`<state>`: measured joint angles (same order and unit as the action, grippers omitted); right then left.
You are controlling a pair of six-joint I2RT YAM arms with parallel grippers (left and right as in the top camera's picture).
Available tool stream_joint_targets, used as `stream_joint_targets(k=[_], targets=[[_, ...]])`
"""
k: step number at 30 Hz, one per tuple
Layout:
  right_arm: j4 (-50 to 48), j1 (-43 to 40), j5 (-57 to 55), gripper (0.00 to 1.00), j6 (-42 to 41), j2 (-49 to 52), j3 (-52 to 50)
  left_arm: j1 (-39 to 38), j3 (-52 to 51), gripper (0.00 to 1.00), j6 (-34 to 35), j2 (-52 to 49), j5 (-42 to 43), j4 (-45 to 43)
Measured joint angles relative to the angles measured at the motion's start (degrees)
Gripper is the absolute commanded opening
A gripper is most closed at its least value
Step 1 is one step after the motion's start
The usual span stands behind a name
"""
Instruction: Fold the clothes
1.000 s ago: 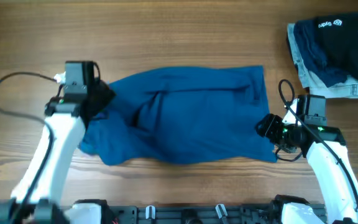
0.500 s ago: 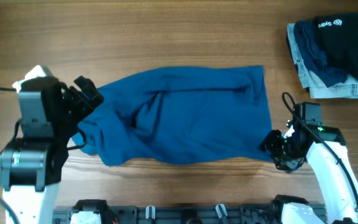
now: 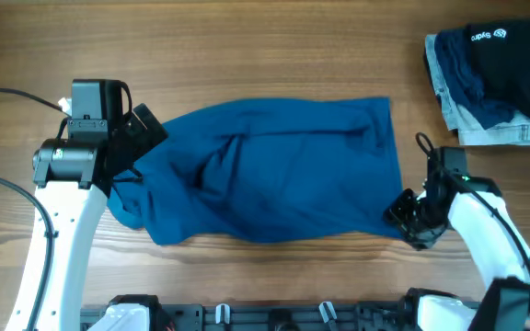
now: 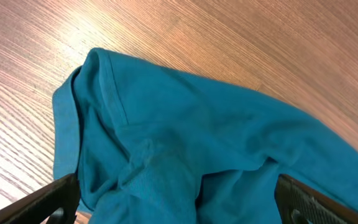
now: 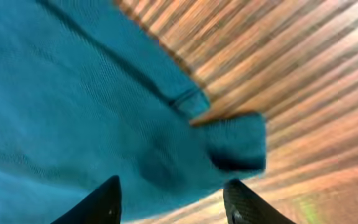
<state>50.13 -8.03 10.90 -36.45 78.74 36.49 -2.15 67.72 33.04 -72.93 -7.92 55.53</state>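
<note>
The mid-blue garment (image 3: 274,175) lies spread and wrinkly across the middle of the table. My left gripper (image 3: 144,136) is at its upper left edge. In the left wrist view its fingers (image 4: 179,202) are wide open, with bunched blue fabric (image 4: 166,124) lying between them and nothing pinched. My right gripper (image 3: 403,217) is at the garment's lower right corner. In the right wrist view its fingers (image 5: 176,196) are open over the folded corner of the hem (image 5: 229,140).
A dark navy garment with a white logo (image 3: 504,55) lies on a pale denim piece (image 3: 500,133) at the back right corner. Bare wooden table (image 3: 247,55) surrounds the blue garment. Cables trail by both arms.
My left arm swung out to the left and came back to the garment's upper left edge. My right gripper moved toward me, down to the lower right corner.
</note>
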Motion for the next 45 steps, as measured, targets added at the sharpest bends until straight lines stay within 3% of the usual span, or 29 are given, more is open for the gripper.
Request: stream_joint_targets(k=[3,4,10,13,16,25,32,33,35,36,39,42,45], targets=[[-1.3,0.0,0.0,0.10,0.5,3.6,0.0,0.0,0.0,1.00,0.0,0.0,0.0,0.0],[-1.5,0.0,0.0,0.04,0.9,4.3,0.0,0.0,0.0,1.00,0.0,0.0,0.0,0.0],[2.0,0.0,1.1,0.04,3.4,4.9,0.8,0.0,0.0,1.00,0.0,0.0,0.0,0.0],[7.5,0.0,1.4,0.04,5.1,-1.3,5.5,0.0,0.0,1.00,0.0,0.0,0.0,-0.1],[6.6,0.0,2.1,0.04,5.9,-6.6,8.9,0.0,0.0,1.00,0.0,0.0,0.0,-0.3],[-17.7,0.0,2.6,0.04,6.3,-5.5,9.0,0.0,0.0,1.00,0.0,0.0,-0.2,-2.0],[-33.1,1.9,2.6,0.05,5.5,9.9,9.0,0.0,0.0,1.00,0.0,-2.6,-0.2,-2.0],[-34.4,3.2,2.6,0.26,5.2,12.2,9.0,0.0,0.0,1.00,0.0,-3.2,-0.2,-2.0],[-36.8,5.2,2.3,0.88,4.5,14.5,9.0,0.0,0.0,1.00,0.0,-4.0,-0.8,-2.0],[-36.8,5.9,2.1,0.99,4.8,14.6,9.0,0.0,0.0,1.00,0.0,-4.1,-1.3,-2.0],[-30.7,6.1,-1.1,1.00,5.6,14.2,11.5,0.0,0.1,1.00,-0.1,-3.5,-1.9,-1.2],[-21.2,6.1,-3.1,1.00,8.6,10.6,19.6,0.0,2.1,1.00,0.8,2.0,1.4,5.4],[-19.5,6.1,-2.3,1.00,10.5,7.0,22.8,0.0,3.1,1.00,11.3,11.5,6.7,18.9]])
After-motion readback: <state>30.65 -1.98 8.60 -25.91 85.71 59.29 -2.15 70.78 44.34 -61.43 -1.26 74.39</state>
